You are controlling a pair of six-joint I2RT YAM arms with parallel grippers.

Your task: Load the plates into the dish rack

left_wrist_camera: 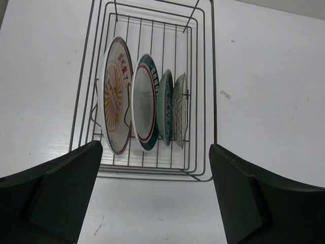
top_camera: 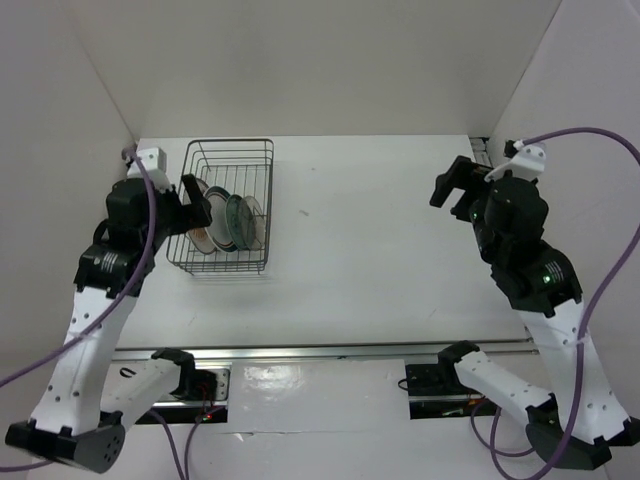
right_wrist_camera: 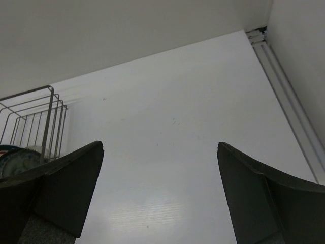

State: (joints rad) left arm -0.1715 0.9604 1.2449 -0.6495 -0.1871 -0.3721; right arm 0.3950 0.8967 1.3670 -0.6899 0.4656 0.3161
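The dish rack (top_camera: 229,142) stands at the table's back left. Several plates stand upright on edge in it. In the left wrist view the rack (left_wrist_camera: 214,76) holds the white plate with the orange centre (left_wrist_camera: 116,96), a white plate with a red and green rim (left_wrist_camera: 143,101), the blue-green plate (left_wrist_camera: 166,107) and the grey-beige plate (left_wrist_camera: 179,109). My left gripper (left_wrist_camera: 157,198) is open and empty, just outside the rack's near end; from above it (top_camera: 197,203) sits at the rack's left side. My right gripper (top_camera: 450,182) is open and empty, far to the right.
White walls close in the table at the back and both sides. A metal rail (right_wrist_camera: 284,96) runs along the right edge. In the right wrist view the rack's corner (right_wrist_camera: 48,109) and a plate's edge (right_wrist_camera: 15,160) show at the left.
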